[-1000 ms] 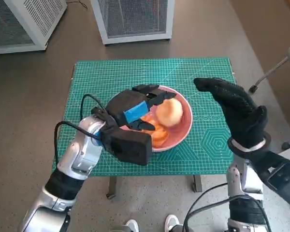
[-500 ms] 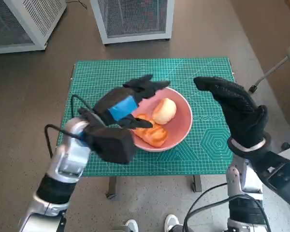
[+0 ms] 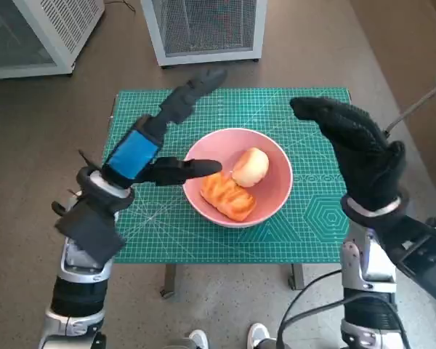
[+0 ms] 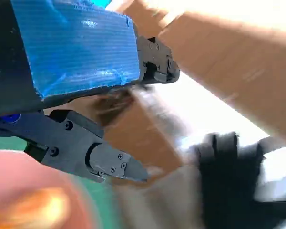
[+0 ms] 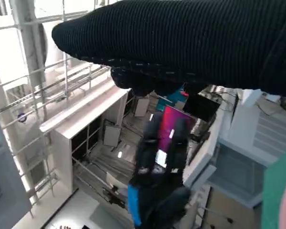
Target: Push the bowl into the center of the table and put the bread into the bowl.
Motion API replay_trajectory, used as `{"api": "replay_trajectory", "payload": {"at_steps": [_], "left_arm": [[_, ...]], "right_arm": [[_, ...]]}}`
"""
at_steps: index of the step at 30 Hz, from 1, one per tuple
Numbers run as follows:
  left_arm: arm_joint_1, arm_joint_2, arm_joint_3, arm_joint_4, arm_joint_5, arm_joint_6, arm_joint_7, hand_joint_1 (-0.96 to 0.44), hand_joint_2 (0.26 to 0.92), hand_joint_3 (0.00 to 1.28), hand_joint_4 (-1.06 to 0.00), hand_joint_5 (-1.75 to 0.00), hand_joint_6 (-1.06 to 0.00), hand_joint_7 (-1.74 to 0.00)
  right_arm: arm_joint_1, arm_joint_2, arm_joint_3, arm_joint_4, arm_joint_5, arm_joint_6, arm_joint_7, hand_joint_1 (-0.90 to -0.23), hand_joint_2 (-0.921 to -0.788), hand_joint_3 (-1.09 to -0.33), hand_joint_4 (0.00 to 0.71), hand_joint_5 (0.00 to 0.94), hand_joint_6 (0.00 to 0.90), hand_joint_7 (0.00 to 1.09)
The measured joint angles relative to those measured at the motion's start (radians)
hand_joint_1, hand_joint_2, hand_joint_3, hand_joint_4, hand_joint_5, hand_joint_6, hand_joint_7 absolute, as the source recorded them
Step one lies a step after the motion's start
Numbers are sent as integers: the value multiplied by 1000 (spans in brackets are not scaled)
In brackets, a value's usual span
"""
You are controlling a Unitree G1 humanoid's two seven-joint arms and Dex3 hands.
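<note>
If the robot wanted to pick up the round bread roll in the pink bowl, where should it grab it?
Probably from above, fingers closing on opposite sides of the pale round bread roll. It lies low inside the pink bowl, whose rim blocks a sideways reach, and the flat orange pastry touches its near-left side, so the far and right sides look freest.

- A green gridded cutting mat [image 3: 160, 225] covers the small table.
- Two white mesh-fronted cabinets [image 3: 203, 29] stand on the brown floor [image 3: 36, 138] beyond.
</note>
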Motion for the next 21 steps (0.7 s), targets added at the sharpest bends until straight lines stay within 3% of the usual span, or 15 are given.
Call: {"api": "replay_trajectory", "payload": {"at_steps": [13, 21], "left_arm": [[2, -85, 26, 34, -93, -79, 34, -572, 921, 357, -206, -67, 1, -671], [2, -94, 29, 53, -103, -129, 33, -591, 921, 363, -214, -79, 1, -676]], "right_arm": [[-30, 9, 5, -14, -56, 20, -92, -474, -921, -500, 302, 3, 16, 636], [-43, 14, 12, -14, -66, 18, -119, -488, -921, -493, 304, 4, 18, 638]]}}
